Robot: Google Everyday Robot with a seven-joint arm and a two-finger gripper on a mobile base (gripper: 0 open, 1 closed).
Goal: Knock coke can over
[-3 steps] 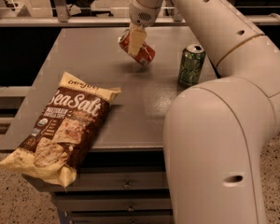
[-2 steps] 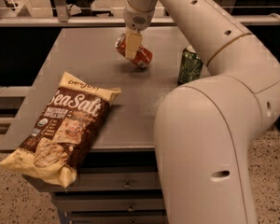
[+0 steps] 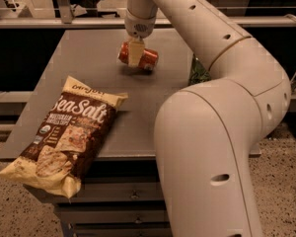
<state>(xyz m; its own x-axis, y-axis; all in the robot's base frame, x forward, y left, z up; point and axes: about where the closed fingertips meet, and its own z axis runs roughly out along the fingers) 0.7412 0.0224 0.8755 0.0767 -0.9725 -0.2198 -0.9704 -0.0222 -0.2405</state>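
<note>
Red coke can (image 3: 149, 59): lies nearly on its side at the back of the desk (image 3: 89, 58), long axis running left to right.
Claw (image 3: 134, 57): hangs straight down from the arm (image 3: 212, 53) onto the can's middle, with a pale part of it crossing the front of the red wall. I cannot tell whether it is apart or clamped on the can.
Contact with desk: the can sits low over the grey top with a shadow beneath. It is unclear whether it rests there fully or is just off it.
Weight: probably light, whether full or empty, so a small nudge would shift it.
Stiffness: the thin metal wall would likely dent under a hard squeeze, while the two ends are stiffer.
Surface: smooth painted metal, likely slippery. Being round, it should roll freely once on its side.
Where to take hold: toppling needs no firm hold, only a sideways push high on the wall. If it is gripped, go across the mid-body and squeeze gently.
Progress: judged done or nearly so, since the can is no longer upright.
Risk: on release the can may roll toward the desk's back edge, or right toward the green can (image 3: 197, 73), which just shows behind the arm.
Bag (image 3: 69, 132): at the front left of the desk, overhanging the edge and well apart from the can.
</note>
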